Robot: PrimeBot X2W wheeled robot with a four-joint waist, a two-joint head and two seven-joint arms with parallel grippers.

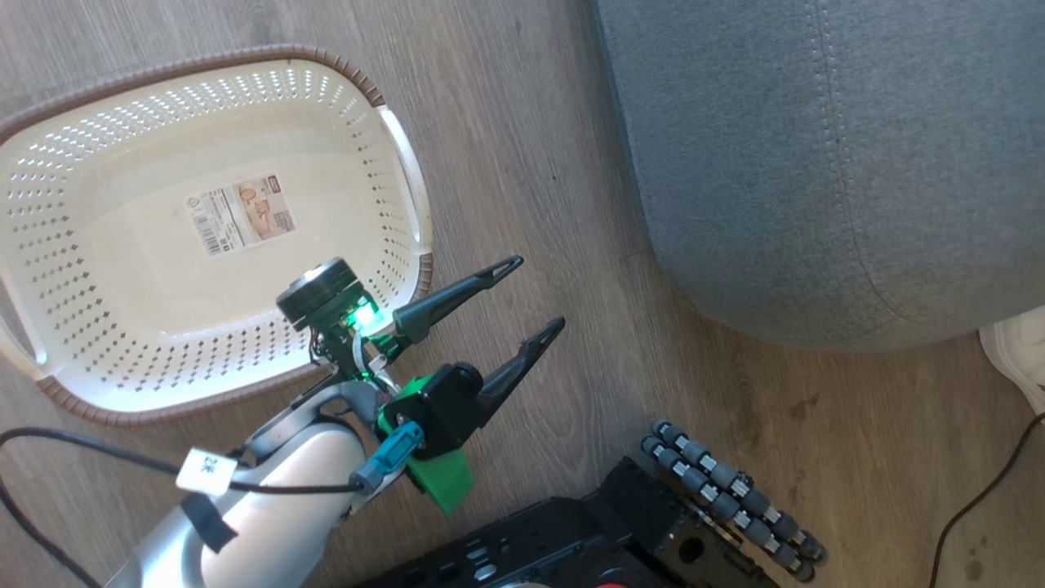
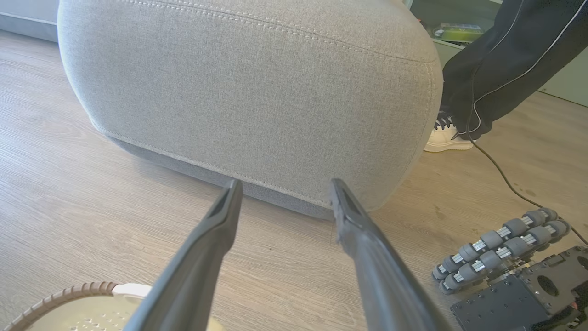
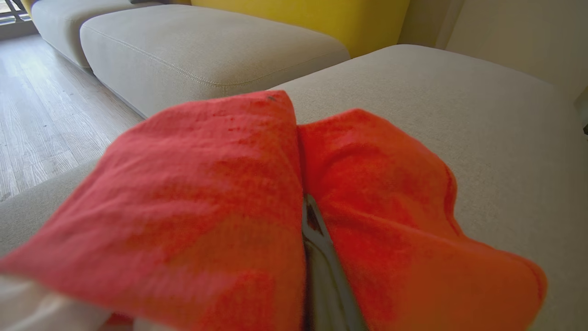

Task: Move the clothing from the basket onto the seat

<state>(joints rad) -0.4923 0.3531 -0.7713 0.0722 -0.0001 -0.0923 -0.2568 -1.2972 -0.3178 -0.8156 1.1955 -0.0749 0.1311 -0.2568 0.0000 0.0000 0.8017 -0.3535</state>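
The cream basket (image 1: pixel 392 147) lies on the wood floor at the left, holding nothing but a label; its rim (image 2: pixel 59 299) edges into the left wrist view. My left gripper (image 1: pixel 540 291) hangs open and empty over the floor between the basket and the grey seat (image 1: pixel 816 163), its fingers pointing at the seat's side (image 2: pixel 252 92). In the right wrist view the red clothing (image 3: pixel 206 184) is bunched over my right gripper (image 3: pixel 311 207), which is shut on it just above the seat's top (image 3: pixel 459 92). A white patch of the fabric shows at the bottom left.
My black base with grey roller wheels (image 1: pixel 735 498) sits at the bottom right. A person's dark trouser leg (image 2: pixel 505 59) and white shoe (image 2: pixel 448 140) stand beside the seat's corner, with a thin cable (image 1: pixel 980 498) on the floor. Further cushions (image 3: pixel 206 50) lie behind.
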